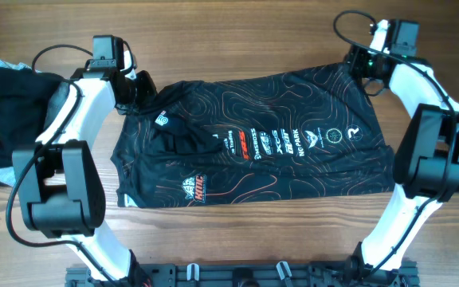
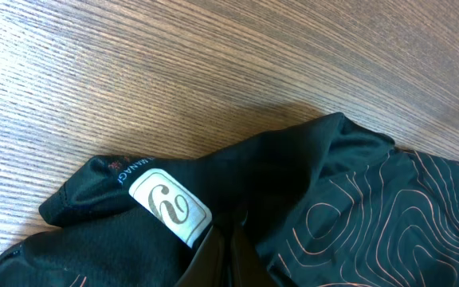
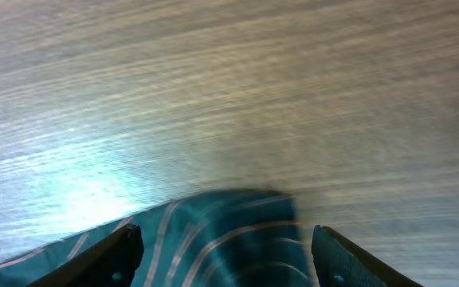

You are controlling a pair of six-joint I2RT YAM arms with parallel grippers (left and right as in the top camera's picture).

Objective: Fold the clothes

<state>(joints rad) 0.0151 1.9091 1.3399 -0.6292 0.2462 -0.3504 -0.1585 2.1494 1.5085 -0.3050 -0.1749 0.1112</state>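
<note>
The black jersey with orange contour lines and white and red logos lies spread flat across the table's middle. My left gripper is at its far left corner; in the left wrist view the fingers are shut on the jersey's fabric beside a white label. My right gripper is at the far right corner. In the right wrist view its fingers are open and straddle the jersey's corner, not closed on it.
A pile of plain black and light blue garments lies at the left edge, next to the left arm. Bare wood table runs along the far side. The arm bases and a rail line the near edge.
</note>
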